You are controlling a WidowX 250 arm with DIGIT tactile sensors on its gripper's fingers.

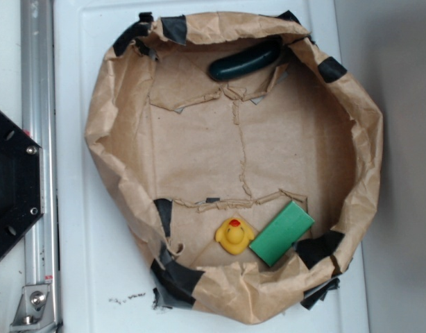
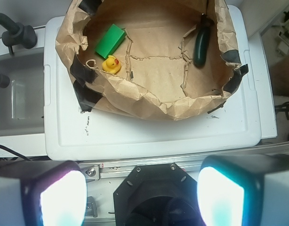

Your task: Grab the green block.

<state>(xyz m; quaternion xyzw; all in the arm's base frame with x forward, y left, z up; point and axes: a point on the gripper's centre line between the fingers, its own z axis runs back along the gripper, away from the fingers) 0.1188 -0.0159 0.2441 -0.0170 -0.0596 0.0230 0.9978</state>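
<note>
The green block (image 1: pixel 283 233) lies flat on the floor of a brown paper-lined basin, at its near right side, just right of a yellow rubber duck (image 1: pixel 234 236). The wrist view shows the same green block (image 2: pixel 110 41) at the basin's far left, with the duck (image 2: pixel 111 64) beside it. My gripper (image 2: pixel 142 195) is open, its two glowing pads (image 2: pixel 63 197) wide apart at the bottom of the wrist view, with nothing between them. It hovers over the black robot base, well away from the block. The exterior view does not show the gripper.
The paper basin wall (image 1: pixel 102 139) rises all around, patched with black tape. A dark green glossy sausage-shaped object (image 1: pixel 245 61) rests at the basin's far rim. The basin sits on a white lid (image 2: pixel 149 134). A black robot base (image 1: pixel 12 184) and metal rail (image 1: pixel 38 139) stand left.
</note>
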